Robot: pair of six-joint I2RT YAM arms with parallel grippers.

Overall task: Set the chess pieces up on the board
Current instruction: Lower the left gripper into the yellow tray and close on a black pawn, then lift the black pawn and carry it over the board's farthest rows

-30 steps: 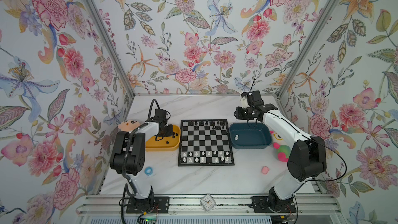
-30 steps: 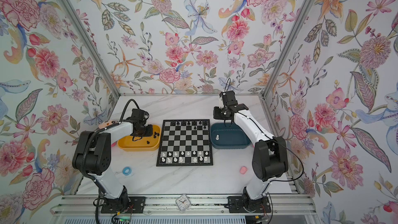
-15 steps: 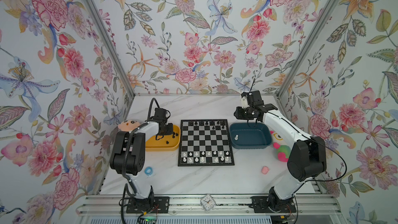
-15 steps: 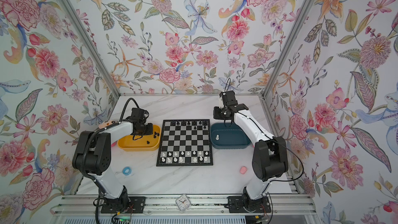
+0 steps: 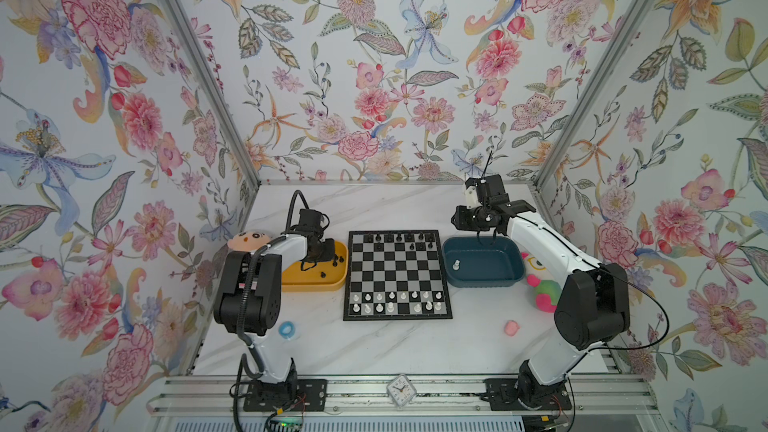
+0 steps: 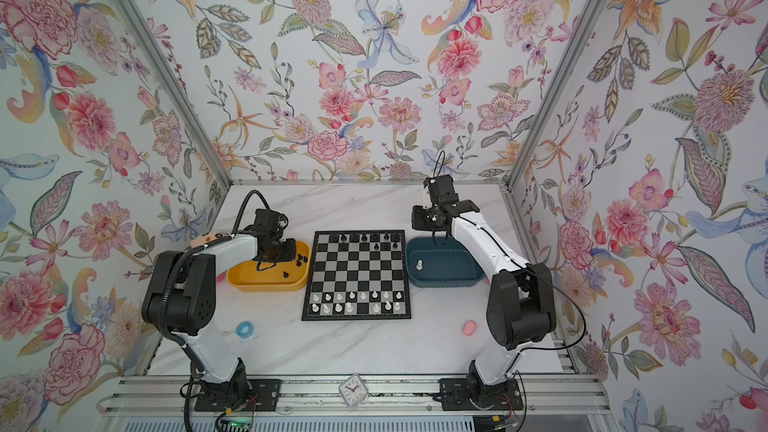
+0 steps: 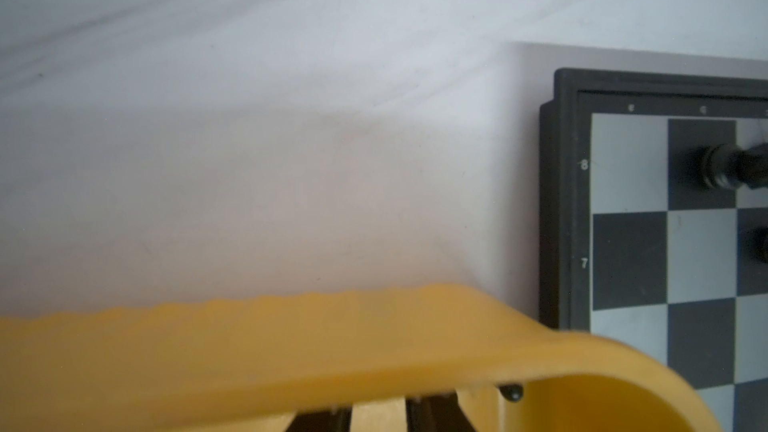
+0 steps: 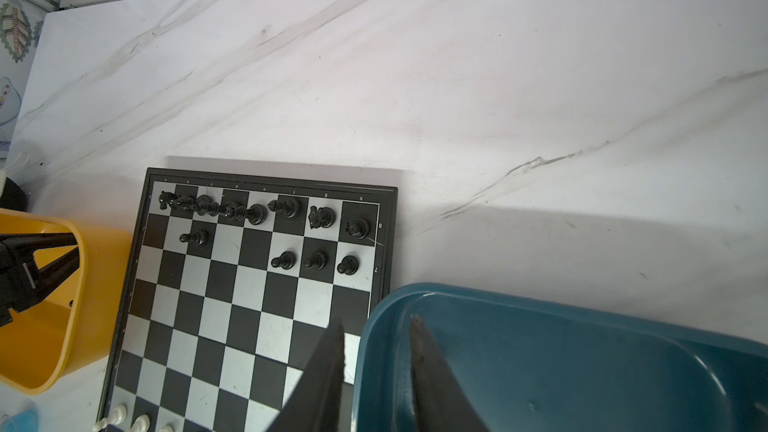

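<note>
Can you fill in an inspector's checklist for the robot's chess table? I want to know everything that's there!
Surface: white marbled table.
Job's things: board in the middle, with black pieces in its far rows and white pieces in its near rows. Loose black pieces lie in the yellow tray. One white piece is in the blue tray.
Clutter: face plush, colourful plush, blue ring, pink lump, clock.
Grippers: left gripper is down in the yellow tray, grip unclear. Right gripper is over the blue tray's edge, jaws apart, empty.
Cables: black hose loops over the left arm; black wire runs behind the right arm.
Surroundings: flowered walls, metal frame.
</note>
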